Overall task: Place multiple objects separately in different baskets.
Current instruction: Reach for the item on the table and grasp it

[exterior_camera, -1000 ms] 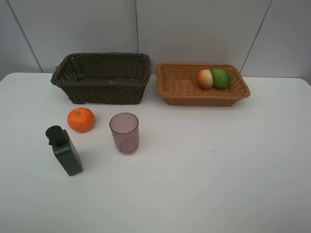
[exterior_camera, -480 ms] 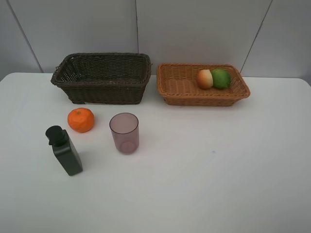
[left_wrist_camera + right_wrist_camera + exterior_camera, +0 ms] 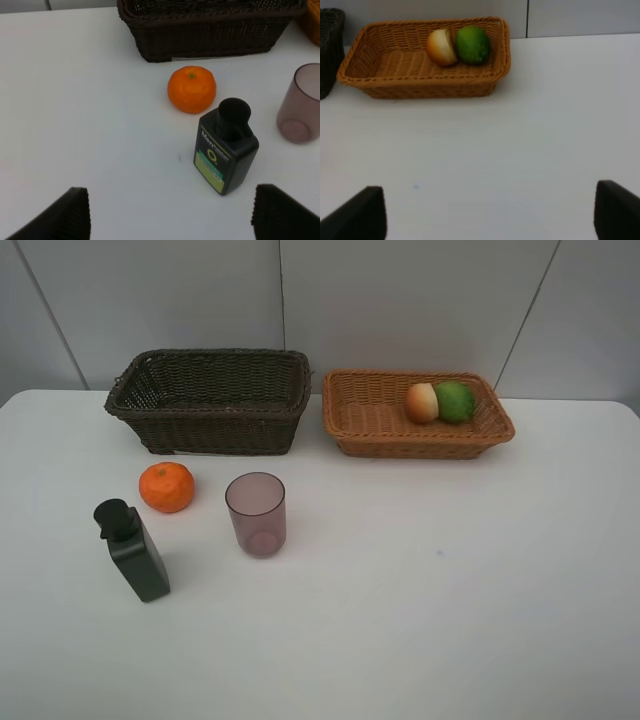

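On the white table an orange mandarin (image 3: 166, 487) (image 3: 191, 89) lies in front of the dark brown basket (image 3: 210, 400) (image 3: 210, 30). A black pump bottle (image 3: 132, 549) (image 3: 225, 145) stands nearer the front, and a mauve cup (image 3: 256, 514) (image 3: 300, 104) stands upright to its right. The peach (image 3: 421, 402) (image 3: 441, 47) and green fruit (image 3: 456, 401) (image 3: 472, 44) lie side by side in the tan basket (image 3: 370, 420) (image 3: 395, 75). The pink bottle is out of view. My left gripper (image 3: 170, 215) is open, short of the black bottle. My right gripper (image 3: 490, 212) is open over bare table.
A grey panelled wall (image 3: 300, 300) rises behind the baskets. The table's (image 3: 450, 590) right half and front stretch away white and bare. Neither arm shows in the exterior view.
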